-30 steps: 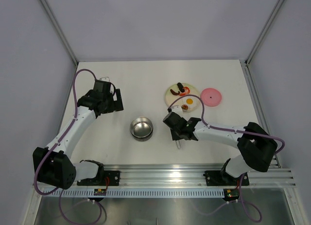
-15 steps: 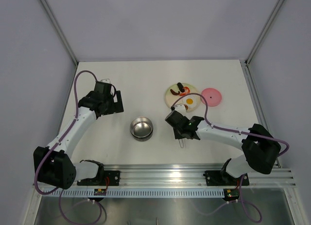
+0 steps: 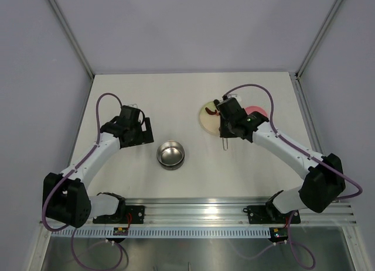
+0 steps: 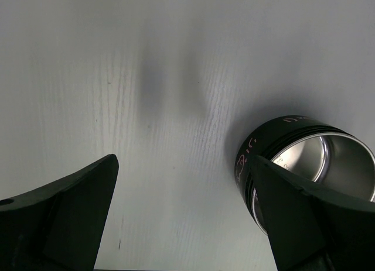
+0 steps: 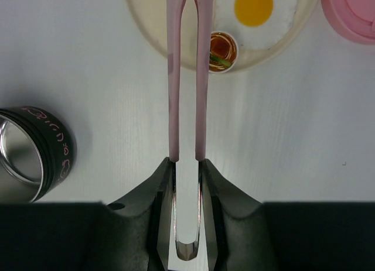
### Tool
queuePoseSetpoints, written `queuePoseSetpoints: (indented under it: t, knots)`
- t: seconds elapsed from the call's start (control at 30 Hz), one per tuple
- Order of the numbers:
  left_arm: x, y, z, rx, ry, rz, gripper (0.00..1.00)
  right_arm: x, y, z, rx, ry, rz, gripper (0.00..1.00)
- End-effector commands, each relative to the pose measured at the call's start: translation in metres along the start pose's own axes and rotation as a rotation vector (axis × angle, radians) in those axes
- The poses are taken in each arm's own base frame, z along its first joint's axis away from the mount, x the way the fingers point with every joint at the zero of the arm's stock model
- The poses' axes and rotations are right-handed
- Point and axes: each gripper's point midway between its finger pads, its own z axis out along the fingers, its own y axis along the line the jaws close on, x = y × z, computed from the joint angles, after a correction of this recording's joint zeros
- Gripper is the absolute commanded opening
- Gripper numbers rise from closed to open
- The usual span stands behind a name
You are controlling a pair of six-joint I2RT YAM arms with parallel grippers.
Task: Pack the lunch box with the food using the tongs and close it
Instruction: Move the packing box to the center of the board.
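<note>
The lunch box (image 3: 170,154), a small shiny steel bowl, stands empty near the table's middle; its dark outer wall shows in the right wrist view (image 5: 55,151) and in the left wrist view (image 4: 275,145). My right gripper (image 5: 186,161) is shut on the pale pink tongs (image 5: 173,78), whose two slim arms reach over the cream plate (image 5: 149,25). On the plate lie the fried egg (image 5: 254,6) and a small round brown-red piece (image 5: 222,47). A dark red sausage piece (image 3: 209,112) lies on the plate's left. My left gripper (image 4: 183,165) hangs open and empty, left of the bowl.
The pink lid (image 5: 353,13) lies flat just right of the plate, partly hidden under my right arm in the top view. White walls and metal posts bound the table. A rail with both arm bases runs along the near edge.
My right arm has swung away from the near middle of the table up to the plate, carrying the tongs. The left gripper has drifted slightly toward the bowl.
</note>
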Motion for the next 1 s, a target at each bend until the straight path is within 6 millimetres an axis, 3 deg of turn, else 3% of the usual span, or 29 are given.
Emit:
queuePoseSetpoints:
  t: [0.0,0.23,0.43,0.63,0.97]
  knots:
    - [-0.002,-0.009,0.005,0.032,-0.012,-0.066,0.99,-0.009,-0.007,-0.003,0.007,0.066,-0.008,0.29]
    - [0.016,-0.007,0.021,-0.001,0.055,-0.133,0.99,-0.024,-0.006,0.008,-0.033,0.096,0.040,0.29]
    - [0.037,-0.002,0.032,-0.030,0.132,-0.143,0.99,-0.030,-0.027,0.006,-0.024,0.097,0.070,0.30]
    - [0.045,-0.020,0.039,0.056,0.173,-0.147,0.99,-0.037,-0.046,0.002,-0.013,0.087,0.112,0.30]
    - [0.053,-0.050,0.037,0.167,0.228,-0.130,0.99,-0.042,-0.053,0.006,-0.007,0.083,0.128,0.31]
